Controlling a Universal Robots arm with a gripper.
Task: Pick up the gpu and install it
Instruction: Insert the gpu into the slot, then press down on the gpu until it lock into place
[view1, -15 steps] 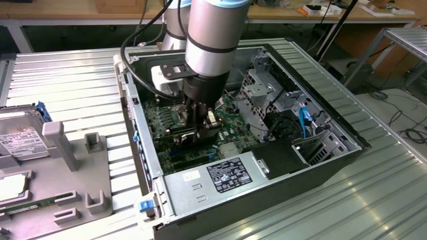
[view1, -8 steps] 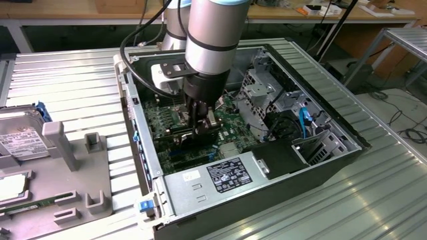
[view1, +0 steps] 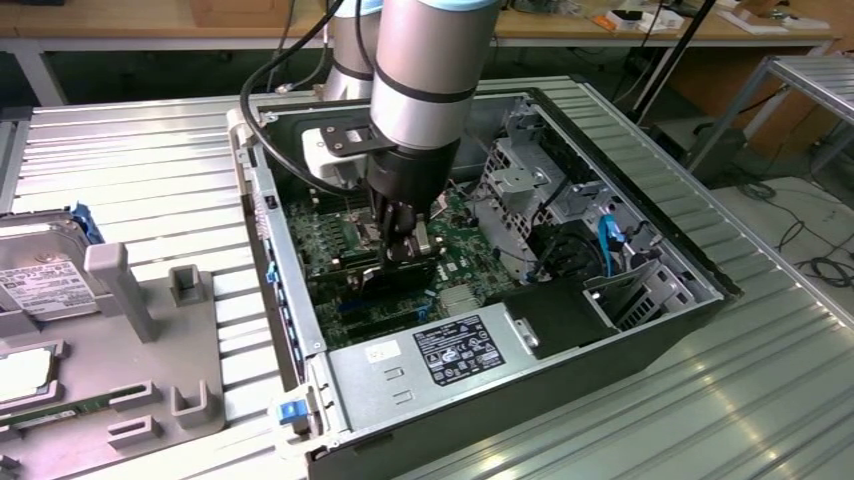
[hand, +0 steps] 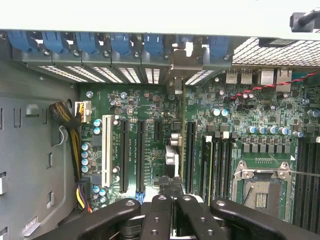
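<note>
With its pincer (view1: 398, 250) clamped on the gpu (view1: 400, 275), the robot arm reaches into the open computer case (view1: 641, 330) on the tabletop (view1: 147, 190), holding the card edge-on just above the green motherboard (hand: 150, 107) and its slots.

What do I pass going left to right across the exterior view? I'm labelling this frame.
Hard drive → grey fixture tray → gripper shut on the gpu inside the computer case.
</note>
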